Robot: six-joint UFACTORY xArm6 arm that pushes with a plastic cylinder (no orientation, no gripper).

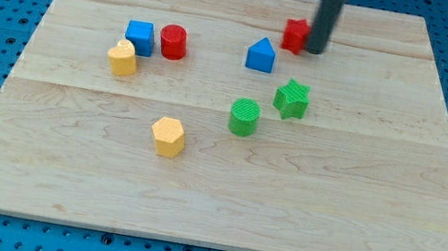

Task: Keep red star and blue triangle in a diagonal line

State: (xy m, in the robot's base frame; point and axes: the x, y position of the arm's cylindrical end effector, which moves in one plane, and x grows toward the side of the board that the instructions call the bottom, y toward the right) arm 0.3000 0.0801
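My tip [315, 51] against the red star's [295, 35] right side, blue triangle [260, 55] near-left of it
No gripper here, only the rod; nudge gently, short strokes; keep the star far-right of the triangle

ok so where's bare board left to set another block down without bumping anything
The widest bare wood runs along the view's bottom, below the yellow hexagonal block. The view's right, past the green star block, is also free. It is crowded up top: my tip sits against the red star block, near the blue triangle block.
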